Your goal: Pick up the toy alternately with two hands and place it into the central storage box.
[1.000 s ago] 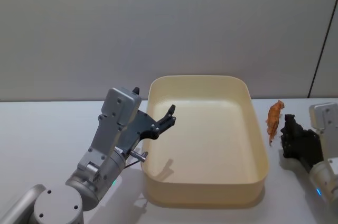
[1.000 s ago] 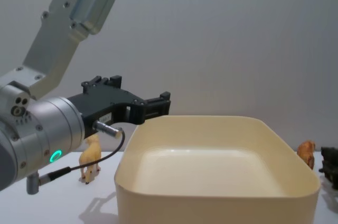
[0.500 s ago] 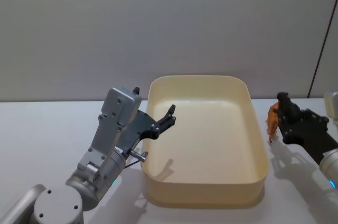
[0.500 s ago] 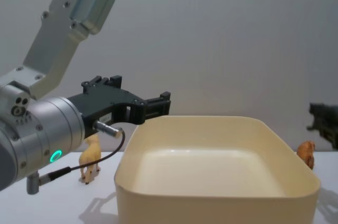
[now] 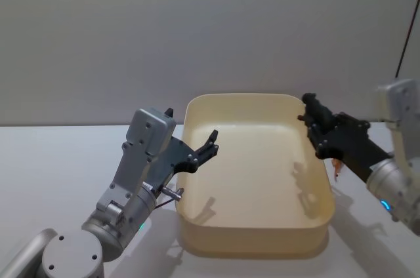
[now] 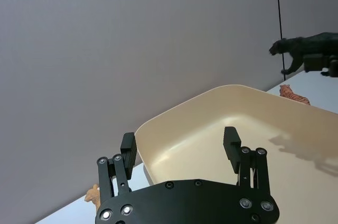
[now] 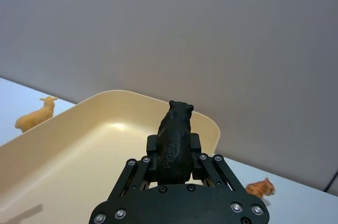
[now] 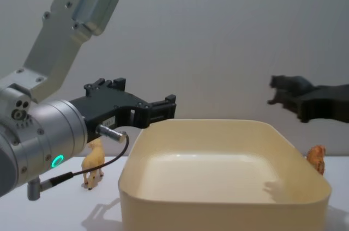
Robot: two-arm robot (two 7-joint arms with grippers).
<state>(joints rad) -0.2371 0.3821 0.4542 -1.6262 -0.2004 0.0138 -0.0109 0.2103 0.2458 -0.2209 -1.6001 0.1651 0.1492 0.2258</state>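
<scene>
The black animal toy [image 8: 284, 89] hangs raised over the right side of the cream box [image 5: 262, 242], seemingly just inside its rim, nose pointing inward, clamped in the right gripper [image 7: 174, 152]. The left gripper [image 6: 179, 140], spread wide and empty, hovers at the left rim.

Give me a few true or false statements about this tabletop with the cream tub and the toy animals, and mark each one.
1. The right gripper has its fingers shut on a small black animal figurine. True.
2. That figurine lies inside the large cream-yellow plastic tub. False: it is held in the air above the tub's right side.
3. The left gripper has its fingers open and holds nothing. True.
4. The small orange tiger figurine is in the left gripper. False: it is on the white table, right of the tub.
5. A small tan animal figurine stands on the table left of the tub. True.
</scene>
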